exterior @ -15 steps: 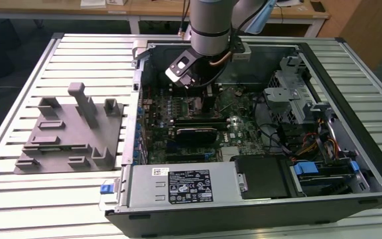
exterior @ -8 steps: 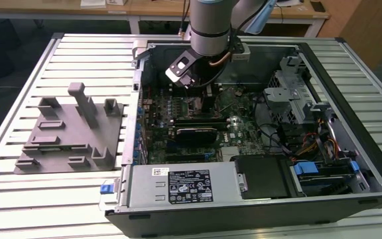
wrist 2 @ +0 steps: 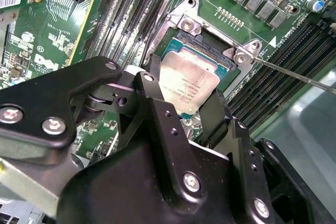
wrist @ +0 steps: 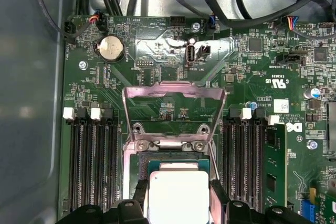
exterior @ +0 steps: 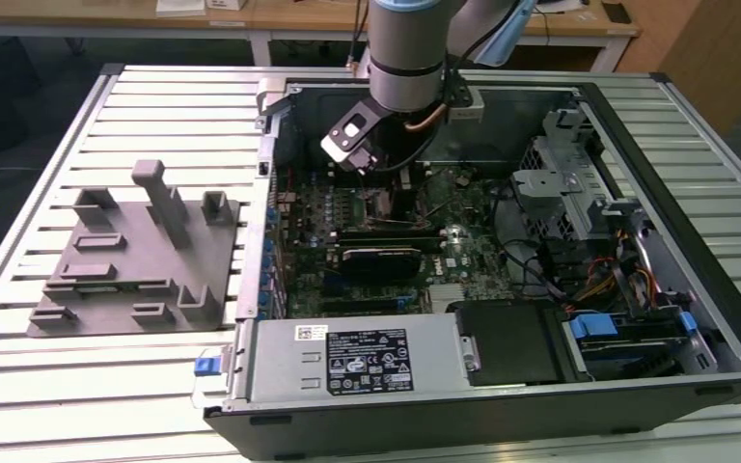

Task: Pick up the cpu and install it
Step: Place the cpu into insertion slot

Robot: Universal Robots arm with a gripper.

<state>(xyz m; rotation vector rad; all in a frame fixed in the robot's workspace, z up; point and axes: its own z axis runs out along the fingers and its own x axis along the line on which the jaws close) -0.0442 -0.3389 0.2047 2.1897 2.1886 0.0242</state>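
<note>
Holding the cpu [wrist 2: 190, 85] by two of its sides, the gripper [wrist 2: 185, 95] has its black fingers [wrist 2: 212, 116] closed on the shiny square chip. The chip sits right over the open socket [wrist 2: 210, 38] on the green board [wrist 2: 58, 35]. Whether the chip touches the socket cannot be told. In the first wrist view the cpu [wrist: 178, 195] lies between the two fingers [wrist: 219, 200], and the socket's metal lid [wrist: 173, 95] is flipped up and back, away from the chip. A round silver battery [wrist: 111, 48] sits on the board well apart from the socket.

In the exterior view the grey arm [exterior: 403, 48] comes down from the upper middle of the frame into the open computer case [exterior: 679, 193]. The gripper [exterior: 370, 164] is low over the board near the back of the case. A grey plastic holder [exterior: 132, 256] rests on the slatted table [exterior: 36, 386] at the exterior view's left, just beside the case.
</note>
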